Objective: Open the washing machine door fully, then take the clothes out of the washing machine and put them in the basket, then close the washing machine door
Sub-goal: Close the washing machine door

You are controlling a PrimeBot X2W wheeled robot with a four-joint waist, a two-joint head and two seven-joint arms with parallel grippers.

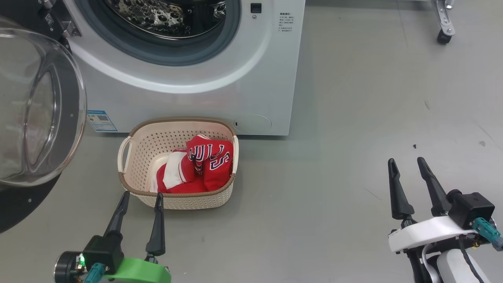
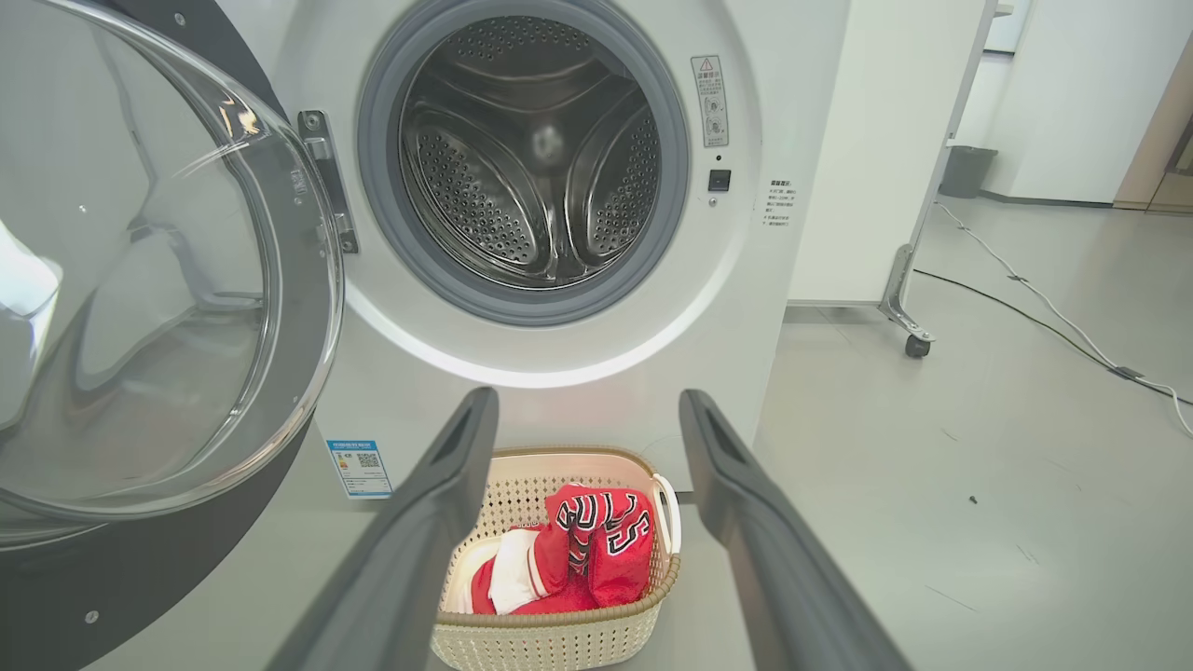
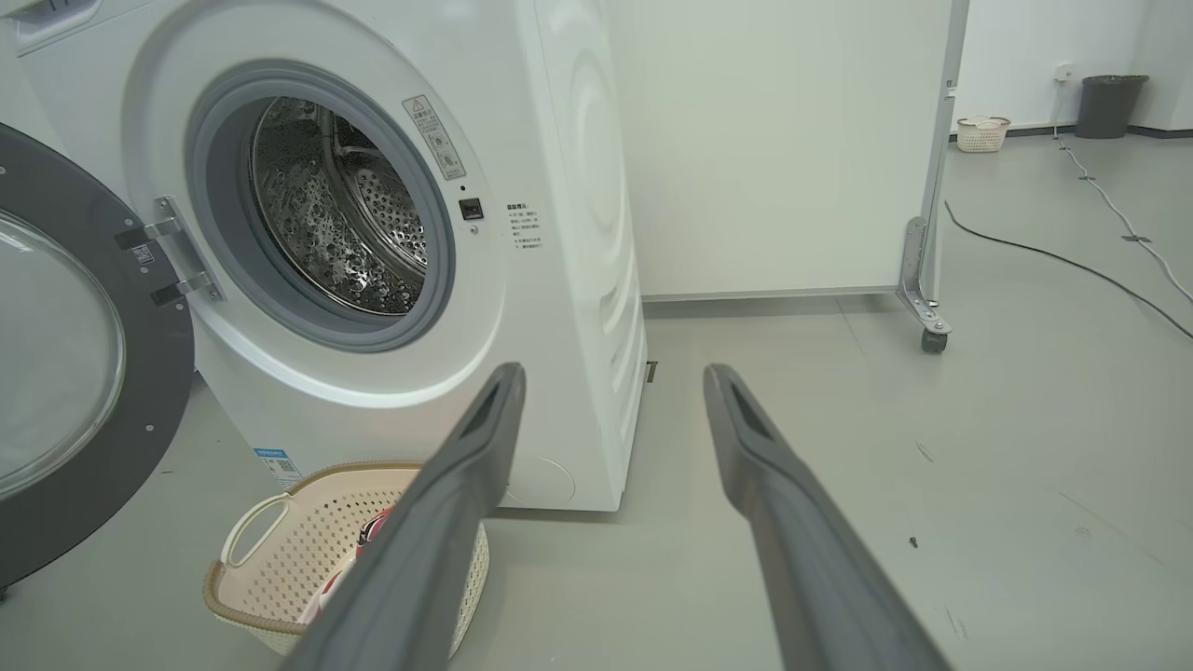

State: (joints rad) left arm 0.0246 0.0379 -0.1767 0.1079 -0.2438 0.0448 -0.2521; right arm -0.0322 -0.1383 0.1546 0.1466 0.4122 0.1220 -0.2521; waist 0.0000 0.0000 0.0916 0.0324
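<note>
The white washing machine (image 1: pixel 220 74) (image 2: pixel 736 308) (image 3: pixel 569 233) stands with its door (image 1: pixel 39 110) (image 2: pixel 140 280) (image 3: pixel 75 354) swung wide to the left; the steel drum (image 2: pixel 541 158) looks bare inside. On the floor in front sits the cream basket (image 1: pixel 137 145) (image 2: pixel 559 643) (image 3: pixel 270 550), holding the red clothes (image 1: pixel 204 165) (image 2: pixel 587 550) with some white fabric. My left gripper (image 1: pixel 142 195) (image 2: pixel 587 410) is open, fingertips in the air short of the basket and above it. My right gripper (image 1: pixel 406 161) (image 3: pixel 615 382) is open over bare floor, well right of the basket.
A white panel on castors (image 2: pixel 913 345) (image 3: pixel 932 335) stands right of the machine, with cables (image 2: pixel 1053 317) (image 3: pixel 1072 261) trailing across the grey floor. A dark bin (image 3: pixel 1114 104) and a second small basket (image 3: pixel 983 132) sit far back by the wall.
</note>
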